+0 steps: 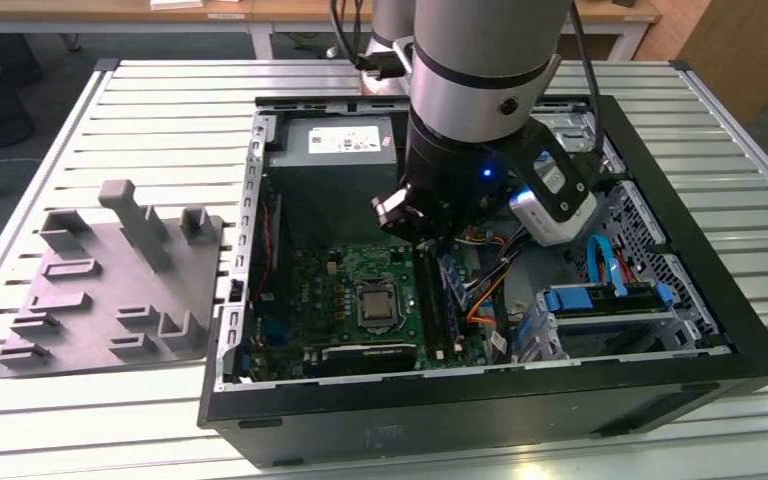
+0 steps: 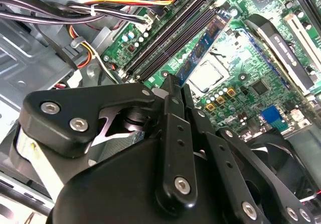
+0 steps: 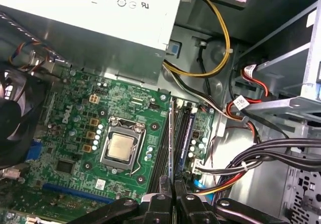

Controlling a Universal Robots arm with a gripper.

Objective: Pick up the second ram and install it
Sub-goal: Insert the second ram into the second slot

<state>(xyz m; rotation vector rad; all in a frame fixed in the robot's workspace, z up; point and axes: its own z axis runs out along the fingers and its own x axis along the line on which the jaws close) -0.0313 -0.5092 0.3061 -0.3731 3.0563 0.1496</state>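
Observation:
The second ram (image 2: 203,45) is a narrow blue-green strip with black chips, and my gripper (image 2: 173,86) is shut on one end of it. In the first wrist view the ram (image 3: 171,133) shows edge-on, rising from my gripper (image 3: 172,184) and lying over the middle of the black memory slots (image 3: 163,143). How deep it sits in a slot I cannot tell. In the exterior view my gripper (image 1: 427,240) is low inside the open computer case (image 1: 704,330), above the motherboard (image 1: 337,300).
The power supply (image 1: 344,140) fills the back of the case. Bundled cables (image 3: 261,158) and a metal drive cage (image 1: 611,300) crowd the slots' far side. A black fan (image 3: 12,118) sits beyond the socket. A grey parts fixture (image 1: 104,290) lies at the exterior view's left.

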